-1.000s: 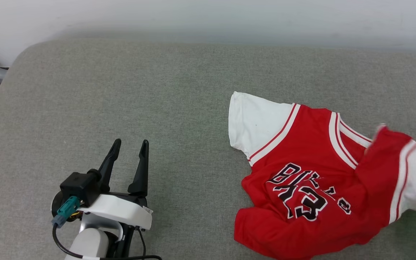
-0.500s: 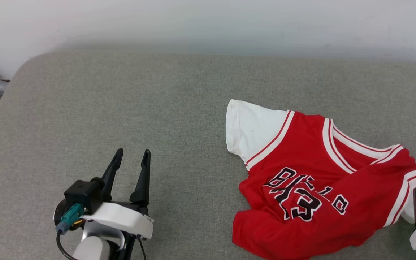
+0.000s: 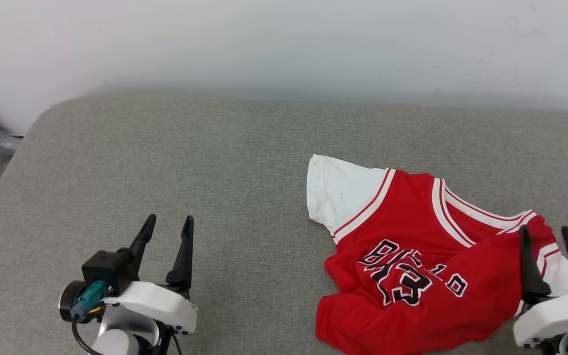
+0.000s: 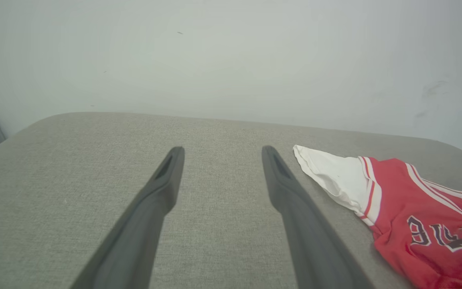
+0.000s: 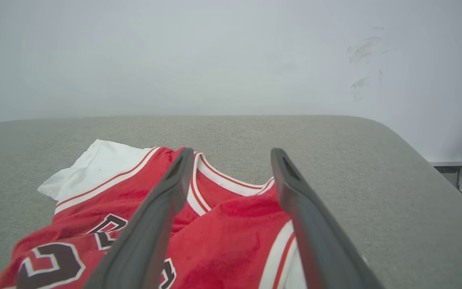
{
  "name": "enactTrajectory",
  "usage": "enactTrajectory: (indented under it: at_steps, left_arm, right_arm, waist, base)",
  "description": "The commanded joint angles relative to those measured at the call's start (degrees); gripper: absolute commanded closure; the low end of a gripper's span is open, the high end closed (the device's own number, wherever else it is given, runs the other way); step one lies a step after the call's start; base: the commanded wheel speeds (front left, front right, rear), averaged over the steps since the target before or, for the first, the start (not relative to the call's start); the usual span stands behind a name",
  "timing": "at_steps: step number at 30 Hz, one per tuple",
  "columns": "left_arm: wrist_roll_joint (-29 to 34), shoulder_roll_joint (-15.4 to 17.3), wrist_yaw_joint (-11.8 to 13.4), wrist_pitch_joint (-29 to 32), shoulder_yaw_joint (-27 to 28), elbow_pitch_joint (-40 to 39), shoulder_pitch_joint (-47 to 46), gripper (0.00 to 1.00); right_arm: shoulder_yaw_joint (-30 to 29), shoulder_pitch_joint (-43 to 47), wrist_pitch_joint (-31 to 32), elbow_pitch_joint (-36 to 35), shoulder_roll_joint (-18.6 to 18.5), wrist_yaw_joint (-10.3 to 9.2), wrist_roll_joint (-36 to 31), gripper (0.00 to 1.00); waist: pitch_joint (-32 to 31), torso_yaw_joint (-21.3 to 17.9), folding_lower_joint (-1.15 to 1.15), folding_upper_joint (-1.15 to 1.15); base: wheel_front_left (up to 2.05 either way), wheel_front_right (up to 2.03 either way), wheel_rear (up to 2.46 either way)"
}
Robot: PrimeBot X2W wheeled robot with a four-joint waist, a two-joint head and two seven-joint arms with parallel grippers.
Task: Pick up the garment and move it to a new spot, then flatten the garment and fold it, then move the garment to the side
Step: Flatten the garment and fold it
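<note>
The cushion [image 3: 165,148], covered in grey woven fabric with rounded corners, carries the garment [image 3: 412,266]. It lies rumpled, lettering up, its right-hand edge under the right gripper [image 3: 545,229]. One white sleeve lies spread flat towards the left gripper [image 3: 170,218], well apart from it.

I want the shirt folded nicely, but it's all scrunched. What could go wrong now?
The jersey lies crumpled, its right side flopped over the front; flattening may press that fold in. The open right gripper hangs over those bunched layers and might pinch several at once. The open left gripper sits far off over bare grey cushion, so a one-sided pull could drag the jersey crooked.
</note>
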Motion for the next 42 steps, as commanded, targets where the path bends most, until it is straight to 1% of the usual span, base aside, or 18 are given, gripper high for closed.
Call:
enactTrajectory:
  at_steps: [1, 6, 9, 12, 16, 21, 26, 29, 33, 38, 42]
  left_arm:
    - [0.42, 0.39, 0.21, 0.28, 0.10, -0.34, -0.80, 0.00]
    - [1.24, 1.94, 0.32, 1.85, -0.14, -0.59, -3.33, 0.00]
    - [1.41, 2.72, -0.32, 3.45, -0.45, -0.38, -6.06, 0.00]
    - [0.99, 3.36, -1.29, 6.54, -1.41, 0.58, -9.45, 0.00]
    - [-0.30, 3.88, -3.24, 13.01, -3.84, 3.00, -14.84, 0.00]
    - [-3.35, 4.49, -4.75, 22.21, -6.77, 7.47, -22.15, 0.00]
    - [-7.08, 5.84, -5.39, 31.38, -9.56, 12.70, -29.75, 0.00]
    - [-9.17, 6.84, -5.43, 35.87, -11.27, 16.10, -33.76, 0.00]
    - [-11.48, 8.76, -5.49, 40.23, -14.96, 19.91, -38.14, 0.00]
    - [-14.52, 10.12, -5.50, 43.25, -19.92, 24.07, -42.52, 0.00]
    - [-16.10, 10.97, -5.51, 47.27, -25.83, 27.87, -43.49, 0.00]
  right_arm:
    - [1.18, 0.83, -0.55, -1.19, 0.05, -0.04, 0.10, 0.00]
    - [5.93, 2.45, -1.74, -5.81, 0.03, -0.05, 0.01, 0.00]
    - [7.77, 3.09, -1.86, -8.24, 0.03, -0.04, 0.75, 0.00]
    - [8.98, 3.06, -1.67, -9.98, 0.03, -0.04, 1.39, 0.00]
    - [9.91, 2.65, -1.59, -10.72, 0.05, -0.04, 2.05, 0.00]
    - [10.94, 1.70, -2.08, -10.44, 0.05, -0.04, 2.81, 0.00]
    - [12.11, 0.34, -3.20, -9.92, 0.07, -0.04, 3.61, 0.00]
    - [12.66, -0.15, -3.76, -10.02, 0.06, -0.04, 4.15, 0.00]
    - [13.17, -0.95, -4.66, -9.40, 0.06, -0.04, 4.54, 0.00]
    - [13.71, -1.82, -5.86, -7.88, 0.06, -0.04, 5.11, 0.00]
    - [14.03, -2.44, -6.54, -6.91, 0.06, -0.04, 5.41, 0.00]
  waist:
    - [0.05, -0.08, 0.00, 0.00]
    - [0.86, -0.70, 0.00, 0.00]
    - [2.16, -1.64, 0.00, 0.00]
    - [3.74, -3.24, 0.00, 0.00]
    - [5.98, -5.89, 0.00, 0.00]
    - [9.20, -9.53, 0.00, 0.00]
    - [12.91, -12.98, 0.00, 0.00]
    - [14.87, -14.75, 0.00, 0.00]
    - [16.87, -16.54, 0.00, 0.00]
    - [18.71, -17.77, 0.00, 0.00]
    - [19.54, -18.28, 0.00, 0.00]
  base:
    - [0.00, 0.00, 0.00]
    - [0.00, 0.00, 0.00]
    - [0.00, 0.00, 0.00]
    - [0.00, 0.00, 0.00]
    - [0.00, 0.00, 0.00]
    - [0.00, 0.00, 0.00]
    - [0.00, 0.00, 0.00]
    - [0.00, 0.00, 0.00]
    - [0.00, 0.00, 0.00]
    - [0.00, 0.00, 0.00]
    - [0.00, 0.00, 0.00]
